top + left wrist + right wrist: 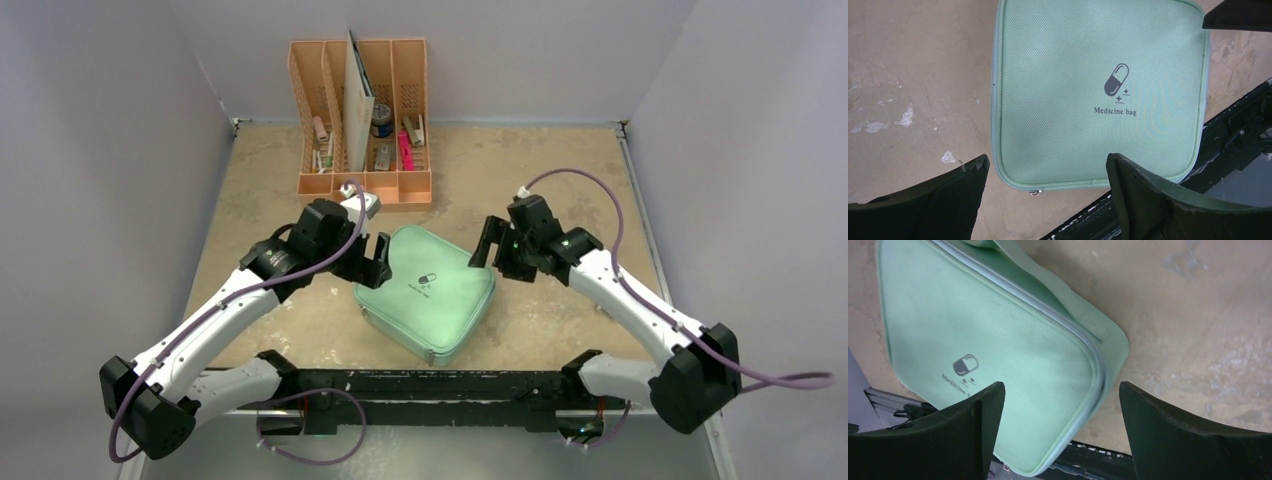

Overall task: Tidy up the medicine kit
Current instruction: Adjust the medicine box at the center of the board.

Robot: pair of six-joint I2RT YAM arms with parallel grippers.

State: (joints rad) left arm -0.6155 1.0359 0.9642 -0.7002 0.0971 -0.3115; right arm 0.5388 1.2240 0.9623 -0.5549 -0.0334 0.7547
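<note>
Left gripper [368,262] and right gripper [492,247] both point inward and downward, jaws spread wide

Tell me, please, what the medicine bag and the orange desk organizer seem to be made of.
Medicine bag: woven synthetic fabric, probably nylon or polyester, matte; a fine grid weave shows up close. Desk organizer: likely rigid moulded plastic, matte peach; thin slotted walls suggest it.

Closed medicine kit [425,290] before peach organizer [362,110]
</note>
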